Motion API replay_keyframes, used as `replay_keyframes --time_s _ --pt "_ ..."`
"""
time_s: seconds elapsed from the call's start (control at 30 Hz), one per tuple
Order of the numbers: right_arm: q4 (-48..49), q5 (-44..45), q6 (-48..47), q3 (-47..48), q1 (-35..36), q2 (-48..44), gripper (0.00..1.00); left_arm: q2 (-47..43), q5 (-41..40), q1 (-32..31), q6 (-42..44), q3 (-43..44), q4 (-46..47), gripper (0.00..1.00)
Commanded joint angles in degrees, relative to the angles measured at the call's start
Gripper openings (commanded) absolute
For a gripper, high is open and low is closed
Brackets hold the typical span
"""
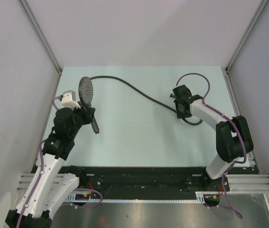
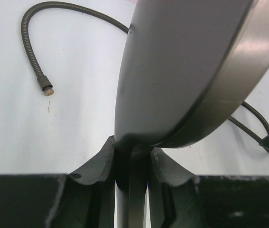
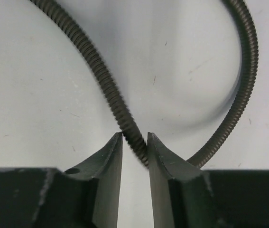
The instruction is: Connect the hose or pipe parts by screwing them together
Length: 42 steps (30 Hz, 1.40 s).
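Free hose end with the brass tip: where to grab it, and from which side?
Likely the ribbed hose just behind the brass tip, from above, with the right pincer straddling it. That end lies flat on the table, open on both sides, and gripping behind it keeps the tip clear for the shower head.

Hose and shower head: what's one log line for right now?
left gripper: shut on shower head handle | right gripper: open at hose mid-length | hose end: loose, not screwed on
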Motion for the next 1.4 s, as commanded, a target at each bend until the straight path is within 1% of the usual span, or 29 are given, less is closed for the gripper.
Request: replay_keyframes --time_s 0.0,0.03,0.07,0.1,0.13,0.2,0.23,0.27,0.3,0.37,0.47,0.53,0.6,0.67,0.7,0.8,0.83,0.9,0.97,1.0,1.07,1.1,1.13,1.17,1.2,1.23,1.27,1.33,1.37 --pt "8.99 -1.33 0.70 0.67 1.52 -7.95 0.37 -1.21 -2.12 0.31 -0.52 2.06 3.24 0.00" --pt "11.56 -6.49 -1.22 0.58 2.14 -8.48 0.44 -1.47 -2.39 0.39 -0.43 1.98 3.15 0.00" --pt "14.54 -9.32 -2.28 0.58 2.67 -8.14 0.47 -2.17 -3.26 0.48 -0.43 1.97 2.98 0.00" --pt "20.49 -11.96 -3.33 0.67 3.37 -7.44 0.50 -2.53 -3.79 0.39 -0.43 1.97 3.07 0.00" --pt "23.60 -14.42 -4.21 0.75 4.42 -6.30 0.56 -2.97 -4.23 0.39 -0.43 1.97 2.81 0.00" --pt "31.49 -15.50 -4.49 1.28 4.87 -1.74 0.59 -3.85 -5.64 0.39 -0.43 1.97 2.54 0.00" --pt "33.10 -17.16 -4.40 2.15 4.96 0.11 0.62 -4.11 -5.81 0.39 -0.34 1.97 2.54 0.00" --pt "33.47 -17.61 -4.31 4.51 4.96 4.30 0.62 -4.11 -5.99 0.39 -0.34 2.06 2.45 0.00" --pt "36.86 -17.87 -4.57 6.10 5.05 6.43 0.63 -4.20 -6.17 0.39 -0.34 2.06 2.36 0.00" --pt "38.30 -18.75 -5.62 10.83 5.57 12.74 0.64 -4.29 -5.99 0.39 -0.25 2.06 2.28 0.00" --pt "37.34 -19.28 -5.98 16.73 6.19 18.65 0.64 -4.64 -6.34 0.39 -0.34 2.06 2.28 0.01" --pt "34.01 -20.25 -6.07 23.84 6.28 24.19 0.64 -4.64 -6.52 0.39 -0.34 2.06 2.19 0.01" --pt "28.23 -20.77 -6.85 30.42 6.89 29.27 0.64 -4.55 -6.43 0.39 -0.43 2.06 2.19 0.00" --pt "25.40 -20.34 -8.08 33.79 7.59 32.02 0.62 -4.55 -6.78 0.39 -0.43 2.15 2.28 0.00" --pt "23.30 -19.29 -9.22 35.98 8.29 33.77 0.58 -4.55 -6.78 0.48 -0.43 2.06 2.19 0.00" --pt "21.60 -16.32 -11.86 37.05 9.52 35.28 0.49 -4.20 -7.05 0.39 -0.60 2.06 2.19 0.00" --pt "21.69 -13.25 -13.09 37.05 9.88 35.89 0.49 -4.03 -6.96 0.39 -0.69 2.06 2.27 0.00" --pt "20.91 -10.42 -13.98 37.40 10.06 36.60 0.49 -4.11 -7.05 0.39 -0.87 2.06 2.19 0.00" --pt "20.46 -10.49 -14.68 37.41 9.88 37.13 0.49 -3.94 -7.13 0.39 -0.96 2.06 2.19 0.00" --pt "20.29 -10.49 -14.77 37.32 9.79 37.13 0.46 -4.02 -7.05 0.39 -1.04 2.06 2.19 0.00" --pt "20.63 -10.06 -14.33 35.74 9.88 36.43 0.33 -3.94 -6.78 0.48 -1.13 2.06 2.19 0.00" --pt "21.51 -10.14 -14.42 34.52 10.06 35.73 0.25 -3.85 -6.78 0.48 -1.04 2.06 2.19 0.00" --pt "22.74 -10.06 -14.68 32.94 10.58 33.81 0.21 -3.94 -7.04 0.57 -1.04 1.98 2.19 0.00" --pt "25.88 -9.36 -15.38 28.92 10.85 32.48 0.14 -3.94 -7.22 0.83 -1.13 1.97 2.27 0.01" --pt "27.30 -8.92 -15.73 27.05 11.11 30.82 0.10 -3.94 -7.22 0.92 -1.04 1.89 2.28 0.00" --pt "28.62 -8.39 -16.00 24.77 11.37 29.15 0.08 -4.02 -7.40 1.01 -1.04 1.71 2.19 0.00" --pt "31.42 -7.95 -16.35 20.49 11.55 24.78 0.05 -3.94 -7.31 1.01 -0.87 1.71 2.19 0.00" --pt "33.55 -8.12 -15.39 16.24 11.38 20.19 0.02 -3.68 -7.14 1.01 -0.96 1.62 2.27 0.00" --pt "33.47 -8.56 -14.69 12.40 11.38 14.94 0.01 -3.59 -7.22 1.01 -0.96 1.62 2.36 0.00"
